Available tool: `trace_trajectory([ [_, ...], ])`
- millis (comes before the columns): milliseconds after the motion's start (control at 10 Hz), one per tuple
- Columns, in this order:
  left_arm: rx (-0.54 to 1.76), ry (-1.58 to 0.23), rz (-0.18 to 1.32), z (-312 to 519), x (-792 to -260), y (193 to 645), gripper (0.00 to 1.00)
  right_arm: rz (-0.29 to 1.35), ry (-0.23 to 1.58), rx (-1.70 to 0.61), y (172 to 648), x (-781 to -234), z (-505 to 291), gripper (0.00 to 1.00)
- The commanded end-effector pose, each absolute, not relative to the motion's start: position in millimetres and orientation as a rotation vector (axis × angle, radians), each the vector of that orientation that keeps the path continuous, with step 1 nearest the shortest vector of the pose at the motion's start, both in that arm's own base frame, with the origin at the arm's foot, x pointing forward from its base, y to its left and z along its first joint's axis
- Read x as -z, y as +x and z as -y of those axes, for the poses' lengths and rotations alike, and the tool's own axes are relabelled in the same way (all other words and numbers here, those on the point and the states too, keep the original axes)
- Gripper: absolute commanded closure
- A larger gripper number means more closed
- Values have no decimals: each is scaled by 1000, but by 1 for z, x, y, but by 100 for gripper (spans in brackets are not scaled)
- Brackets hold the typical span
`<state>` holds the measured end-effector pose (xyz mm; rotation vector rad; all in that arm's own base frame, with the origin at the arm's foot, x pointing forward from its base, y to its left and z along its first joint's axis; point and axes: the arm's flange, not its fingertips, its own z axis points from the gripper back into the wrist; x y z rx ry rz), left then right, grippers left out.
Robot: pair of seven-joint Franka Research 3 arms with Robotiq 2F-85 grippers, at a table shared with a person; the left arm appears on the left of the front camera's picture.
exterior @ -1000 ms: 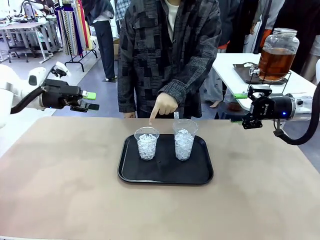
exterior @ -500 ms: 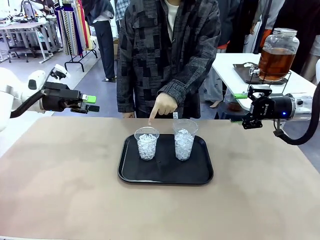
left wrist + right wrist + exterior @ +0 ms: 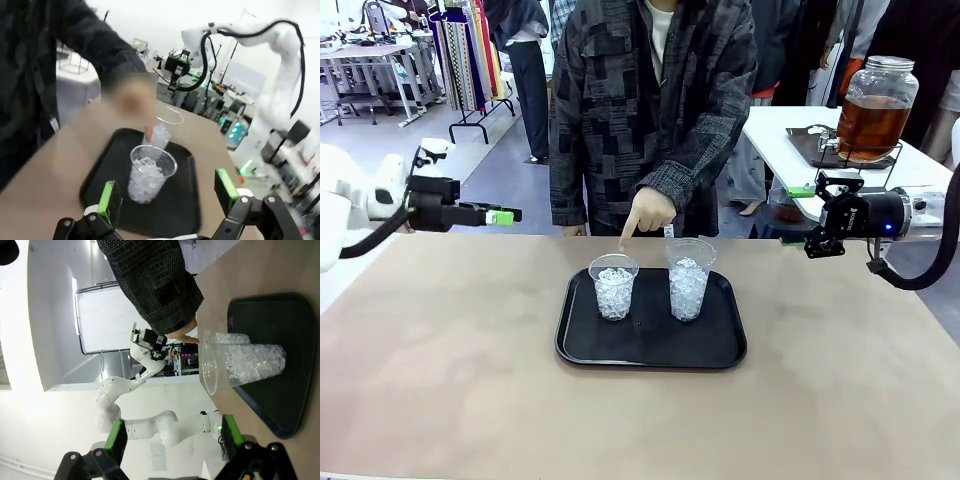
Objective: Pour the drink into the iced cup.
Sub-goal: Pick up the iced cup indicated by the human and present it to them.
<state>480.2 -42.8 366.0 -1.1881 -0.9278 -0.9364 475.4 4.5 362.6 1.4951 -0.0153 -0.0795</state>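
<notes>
Left pincer (image 3: 165, 192), right pincer (image 3: 172, 436) apart in wrist views; amber drink (image 3: 870, 122) at front view's right.

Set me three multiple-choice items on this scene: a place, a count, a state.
1. The iced cups stand on: A the floor; B the black tray; C a chair.
2. Iced cups number: A one; B two; C three.
3. The left gripper is: A shut on a cup; B shut on the tray; C open, empty.
1 B: both sit inside the tray's rim. 2 B: one shorter, one taller. 3 C: its jaws stand apart, holding nothing.
</notes>
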Motion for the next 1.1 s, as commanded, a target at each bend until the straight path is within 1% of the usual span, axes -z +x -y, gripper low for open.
trace_trajectory([
  [0, 1010, -1096, 1144, 52, -345, 463, 0, 20, 1494, 77, 475, -364, -5, 0],
  [100, 1005, -1014, 1231, 57, -335, 455, 0, 20, 1494, 77, 475, -364, -5, 0],
  [200, 999, -985, 1269, 60, -328, 451, 0, 20, 1494, 77, 475, -364, -5, 0],
  [300, 997, -987, 1266, 59, -326, 448, 0, 20, 1494, 77, 475, -364, -5, 0],
  [400, 1015, -1031, 1203, 48, -334, 461, 0, 20, 1494, 77, 475, -364, -5, 0],
  [900, 1012, -1016, 1220, 51, -330, 460, 0, 20, 1494, 77, 475, -364, -5, 0],
  [1000, 1083, -1031, 1192, 56, -322, 465, 0, 20, 1494, 77, 475, -364, -5, 0],
])
